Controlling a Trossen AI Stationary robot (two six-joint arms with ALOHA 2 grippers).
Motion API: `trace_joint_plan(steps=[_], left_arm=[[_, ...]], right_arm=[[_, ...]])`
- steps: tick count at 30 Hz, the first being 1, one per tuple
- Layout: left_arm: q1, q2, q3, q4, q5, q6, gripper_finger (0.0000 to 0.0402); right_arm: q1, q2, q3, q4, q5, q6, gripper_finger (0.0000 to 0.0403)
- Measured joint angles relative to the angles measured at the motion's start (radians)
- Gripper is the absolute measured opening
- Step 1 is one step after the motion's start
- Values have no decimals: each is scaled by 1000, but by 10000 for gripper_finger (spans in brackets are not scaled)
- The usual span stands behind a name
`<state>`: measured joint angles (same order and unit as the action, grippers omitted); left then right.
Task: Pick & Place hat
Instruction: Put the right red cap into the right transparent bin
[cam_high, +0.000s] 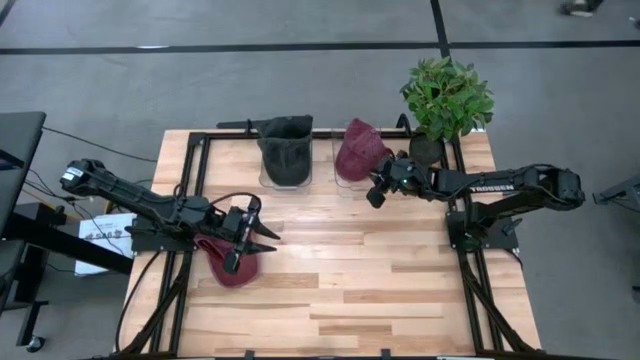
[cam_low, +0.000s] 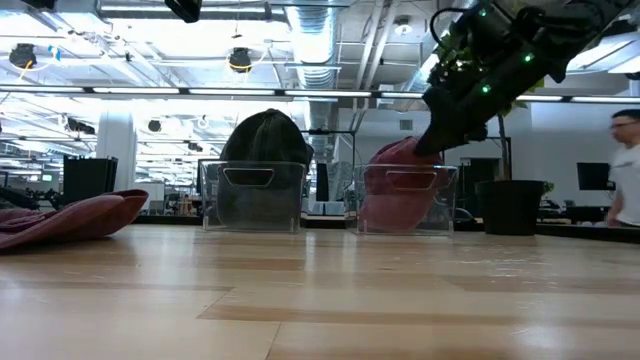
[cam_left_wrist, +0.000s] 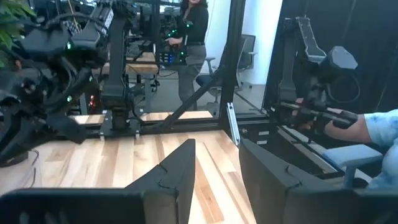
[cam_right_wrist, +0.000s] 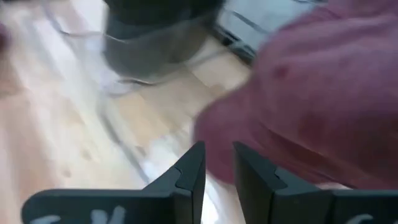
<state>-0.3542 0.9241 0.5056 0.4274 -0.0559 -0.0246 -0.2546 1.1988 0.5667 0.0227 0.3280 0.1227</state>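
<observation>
Hat: soft maroon baseball cap (cam_high: 358, 148), domed, in clear bin (cam_high: 352, 180), tabletop's 12 o'clock.
Right claw (cam_high: 377, 192): narrowly parted, empty, beside hat.
Left claw (cam_high: 250, 235): parted, empty.

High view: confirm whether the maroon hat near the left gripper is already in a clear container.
No. That maroon hat lies flat on the wooden table under the left gripper, away from both clear containers.

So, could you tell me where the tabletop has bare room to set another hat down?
The near half of the table is bare wood, as is the middle strip between the left gripper and right gripper. The far edge is crowded: dark hat and maroon hat in clear bins, then the plant. Another maroon hat lies near-left.
</observation>
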Motion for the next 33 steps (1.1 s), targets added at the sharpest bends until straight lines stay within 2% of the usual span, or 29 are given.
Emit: trace_joint_plan(steps=[9, 11, 28, 33], left_arm=[[0, 0, 0, 0, 0, 9, 121], [0, 0, 0, 0, 0, 8, 121], [1, 0, 0, 0, 0, 9, 121], [1, 0, 1, 0, 0, 9, 121]], right_arm=[[-49, 0, 0, -15, 271, -22, 70], [-61, 0, 0, -2, 302, -28, 70], [-204, 0, 0, 232, 299, -72, 70], [-181, 0, 0, 243, 263, -77, 70]])
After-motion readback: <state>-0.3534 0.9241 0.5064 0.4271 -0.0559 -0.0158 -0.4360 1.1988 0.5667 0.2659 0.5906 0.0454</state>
